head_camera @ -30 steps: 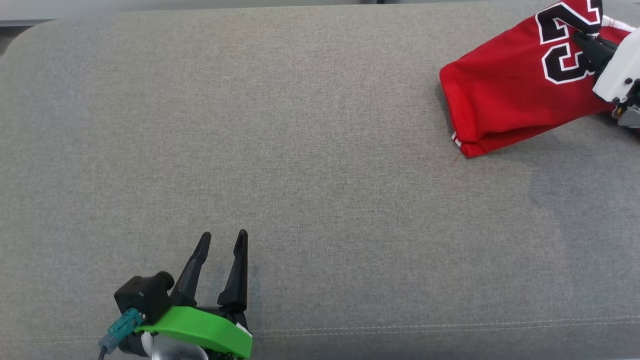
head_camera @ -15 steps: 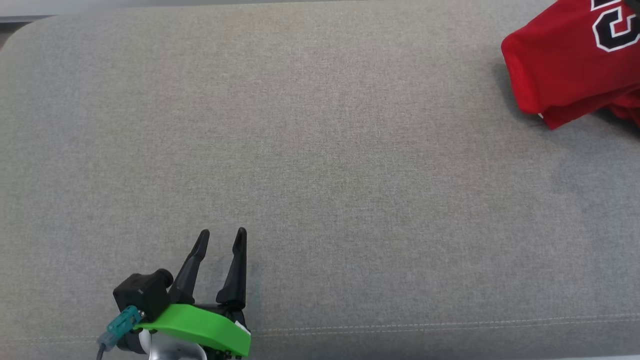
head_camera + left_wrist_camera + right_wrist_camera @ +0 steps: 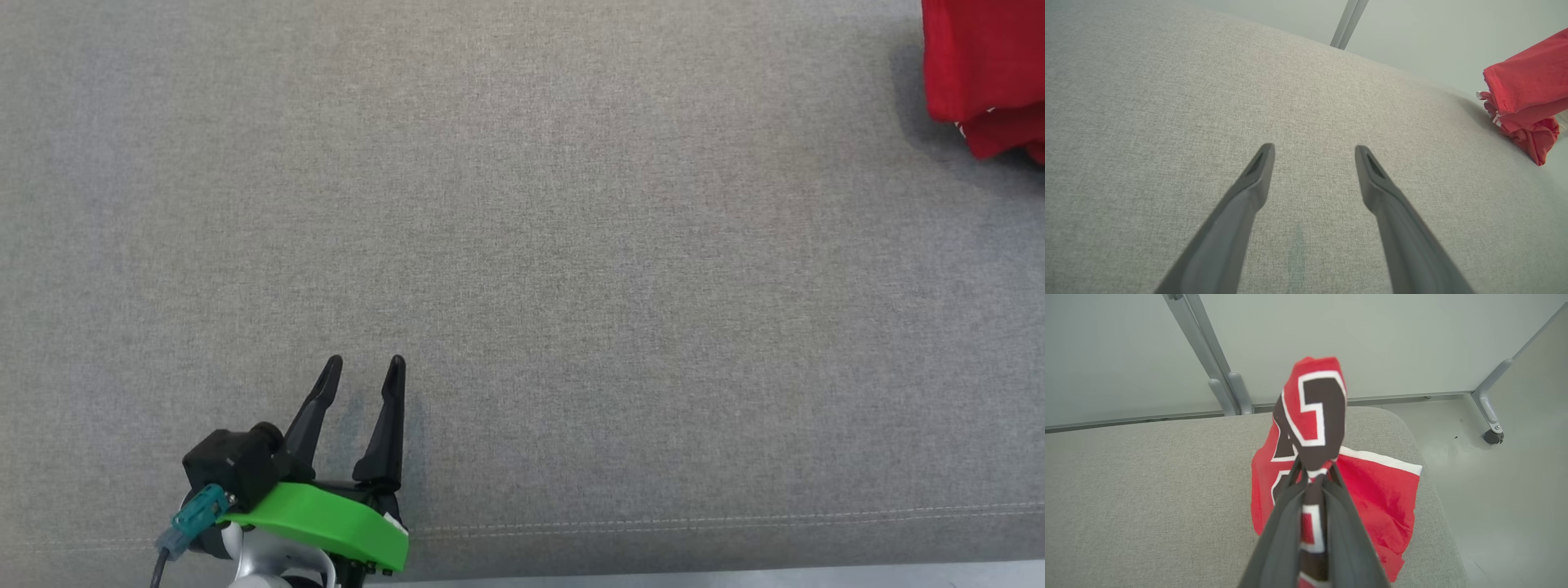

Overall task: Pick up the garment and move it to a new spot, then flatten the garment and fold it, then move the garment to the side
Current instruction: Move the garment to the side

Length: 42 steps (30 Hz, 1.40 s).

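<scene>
- Your left end effector (image 3: 366, 361) sits at the lower left of the head view, low over the grey surface (image 3: 571, 269). Its two dark fingers are spread apart with nothing between them.
- In the left wrist view you see those fingers (image 3: 1249, 192) pointing across bare fabric. The tips are clear of the cloth.
- A green cover (image 3: 326, 523) wraps the left wrist, with a black camera block (image 3: 233, 465) and a teal plug (image 3: 196, 514) beside it.
- Your right end effector (image 3: 1314, 465) is closed on the garment (image 3: 1316, 412). The right wrist view shows cloth pinched between its fingers.
- A fold bearing a black, white-edged numeral stands up past the fingertips.
- The garment is red with a white trim. Below the grip it spreads out, and its lower part lies crumpled on the surface near a rounded corner, close to the edge.
- In the head view a red edge of the garment shows at the top right corner, with a shadow on the surface just left of it. It is well apart from the left end effector.
- In the left wrist view the garment is at the far right, its bunched lower end by the edge of the surface.
- A stitched seam (image 3: 735, 523) runs along the near edge of the surface.
- Beyond the surface, the right wrist view shows you a pale floor (image 3: 1515, 506), grey panels (image 3: 1392, 343) on posts, and a caster (image 3: 1493, 437) at the right.
</scene>
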Tool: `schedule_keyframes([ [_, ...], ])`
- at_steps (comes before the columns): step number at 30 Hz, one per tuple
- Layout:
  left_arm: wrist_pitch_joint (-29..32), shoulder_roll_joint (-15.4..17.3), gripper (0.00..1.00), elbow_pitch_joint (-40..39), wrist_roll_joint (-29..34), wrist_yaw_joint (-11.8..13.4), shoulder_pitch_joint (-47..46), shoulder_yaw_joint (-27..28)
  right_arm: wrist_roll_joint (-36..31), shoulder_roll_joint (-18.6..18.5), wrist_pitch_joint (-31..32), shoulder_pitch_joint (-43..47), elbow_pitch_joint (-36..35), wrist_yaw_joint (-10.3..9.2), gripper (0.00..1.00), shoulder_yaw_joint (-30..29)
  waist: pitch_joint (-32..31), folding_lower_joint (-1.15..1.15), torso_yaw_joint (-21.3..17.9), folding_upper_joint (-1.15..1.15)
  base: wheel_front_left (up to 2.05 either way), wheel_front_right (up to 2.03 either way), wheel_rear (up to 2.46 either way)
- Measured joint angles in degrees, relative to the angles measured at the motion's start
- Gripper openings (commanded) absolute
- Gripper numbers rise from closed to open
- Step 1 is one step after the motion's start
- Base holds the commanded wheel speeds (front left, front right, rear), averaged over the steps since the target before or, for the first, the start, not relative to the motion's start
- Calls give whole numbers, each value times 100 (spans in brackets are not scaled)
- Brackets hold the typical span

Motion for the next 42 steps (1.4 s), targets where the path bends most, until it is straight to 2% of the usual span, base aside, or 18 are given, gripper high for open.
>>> schedule_keyframes([
  [10, 94, 48, 100, -214, 63, 0, -132, 30, -778, -555, 10, -108, 260, -185, 0, 316, 406, 0, 92, 0, 0, 0, 0],
  [14, 123, 76, 100, -326, 90, 1, -154, 58, -1321, -806, -133, -179, 276, -241, 0, 550, 597, 0, 120, 0, 0, 0, 0],
  [21, 224, 127, 100, -466, 183, 16, -298, 83, -1514, -813, -500, -193, 452, -390, 0, 539, 948, 0, 136, 0, 0, 0, 0],
  [22, 236, 141, 100, -479, 202, 34, -313, 85, -1515, -811, -556, -191, 493, -398, 5, 524, 994, 0, 138, 0, 0, 0, 0],
  [24, 237, 181, 100, -492, 227, 45, -346, 90, -1631, -801, -650, -172, 565, -434, 38, 536, 1081, 0, 142, 0, 0, 0, 0],
  [25, 238, 198, 100, -506, 242, 45, -359, 96, -1678, -790, -721, -152, 612, -434, 47, 533, 1123, 0, 144, 0, 0, 0, 0],
  [28, 288, 214, 100, -545, 301, 45, -391, 130, -1657, -726, -832, -66, 794, -458, 49, 447, 1228, 0, 152, 0, 0, 0, 0],
  [29, 289, 221, 100, -558, 307, 45, -395, 157, -1657, -686, -870, -29, 844, -481, 53, 430, 1258, 0, 153, 0, 0, 0, 0],
  [30, 290, 255, 100, -583, 346, 46, -398, 219, -1658, -564, -954, 20, 931, -482, 82, 400, 1311, 0, 144, 0, 0, 0, 0],
  [31, 294, 272, 100, -591, 356, 47, -399, 237, -1658, -492, -1001, 38, 966, -482, 100, 386, 1332, 0, 131, 0, 0, 0, 0],
  [35, 346, 294, 100, -633, 371, 51, -403, 265, -1608, -270, -1214, 82, 1181, -482, 100, 208, 1382, 0, 47, 0, 0, 0, 0],
  [42, 392, 312, 100, -693, 402, 52, -415, 301, -1926, -327, -1603, 83, 1792, -482, 100, 32, 1431, 0, -126, 0, 0, 0, 0],
])
